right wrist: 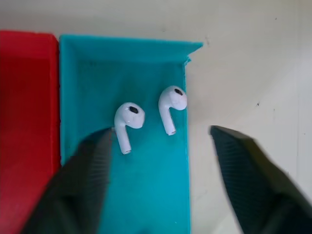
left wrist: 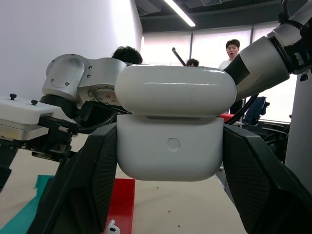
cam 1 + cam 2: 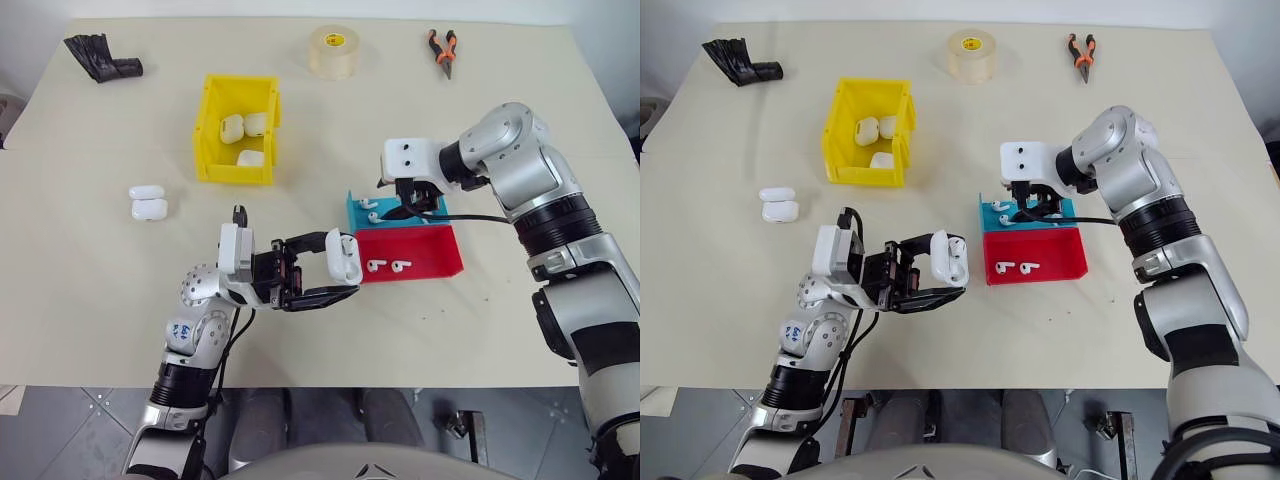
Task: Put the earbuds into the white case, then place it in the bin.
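Note:
My left gripper (image 3: 335,272) is shut on a white case (image 3: 343,257), holding it above the table just left of the red tray; the left wrist view shows the case (image 2: 175,126) clamped between both black fingers. My right gripper (image 3: 400,212) hangs open over the blue tray (image 3: 356,204). In the right wrist view two earbuds (image 1: 129,117) (image 1: 173,100) lie in the blue tray (image 1: 141,195), just beyond the spread fingers (image 1: 87,170), untouched. Two more earbuds (image 3: 388,265) lie in the red tray (image 3: 440,262). The yellow bin (image 3: 235,170) stands at the back left, holding three white cases.
One more white case lies on the table to the left. At the far edge are a tape roll (image 3: 334,52), orange-handled pliers (image 3: 443,50) and a black object (image 3: 100,57). People stand in the background of the left wrist view.

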